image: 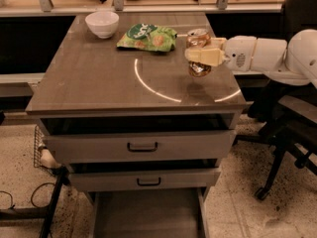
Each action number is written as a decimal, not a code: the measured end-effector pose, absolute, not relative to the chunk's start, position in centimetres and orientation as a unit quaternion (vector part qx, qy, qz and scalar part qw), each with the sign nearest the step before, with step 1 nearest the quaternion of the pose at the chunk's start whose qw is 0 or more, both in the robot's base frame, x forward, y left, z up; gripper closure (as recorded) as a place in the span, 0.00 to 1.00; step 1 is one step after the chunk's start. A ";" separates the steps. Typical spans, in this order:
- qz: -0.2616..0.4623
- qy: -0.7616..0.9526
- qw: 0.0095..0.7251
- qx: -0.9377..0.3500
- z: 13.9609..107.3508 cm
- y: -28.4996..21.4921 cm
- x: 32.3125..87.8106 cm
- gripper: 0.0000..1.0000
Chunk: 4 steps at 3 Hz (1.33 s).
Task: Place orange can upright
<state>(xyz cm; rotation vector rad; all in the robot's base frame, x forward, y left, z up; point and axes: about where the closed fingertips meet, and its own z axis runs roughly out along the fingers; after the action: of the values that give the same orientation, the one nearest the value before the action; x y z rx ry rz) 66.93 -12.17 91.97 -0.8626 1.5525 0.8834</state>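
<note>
Closed around the middle of the orange can (198, 37), the gripper (204, 56) reaches in from the right. Its pale cream fingers (200, 56) lie across the can's body and hide its waist. The can stands roughly upright over the right part of the table (99, 78), near the right edge. Its silver top rim shows above the fingers and its shiny, mottled orange-gold lower side shows below them. Whether its base touches the surface cannot be told. At the far left corner sits a white bowl (102, 24), round, smooth and glossy. Right of it lies a green snack bag (147, 37), flat and crinkled, with printed patches, just left of the can and apart from it. The tabletop is a smooth grey-brown slab, polished enough to carry a bright curved streak of reflected light (148, 86). Under it are two grey drawers with dark bar handles, the upper drawer (141, 145) and the lower drawer (148, 180), both pulled slightly out. Behind the gripper the arm (262, 53) is made of rounded, white, matte segments. Beneath it stands a dark office chair (292, 118) on a speckled floor (237, 207).
</note>
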 end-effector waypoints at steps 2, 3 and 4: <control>0.390 0.638 0.568 -0.344 89.1 -11.6 66.7 1.00; 0.392 0.636 0.568 -0.345 89.1 -11.3 66.6 0.85; 0.394 0.635 0.567 -0.347 89.1 -11.0 66.6 0.61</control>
<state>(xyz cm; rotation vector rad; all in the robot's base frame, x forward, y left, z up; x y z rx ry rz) 66.64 -10.99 89.08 -0.8151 1.4921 0.9249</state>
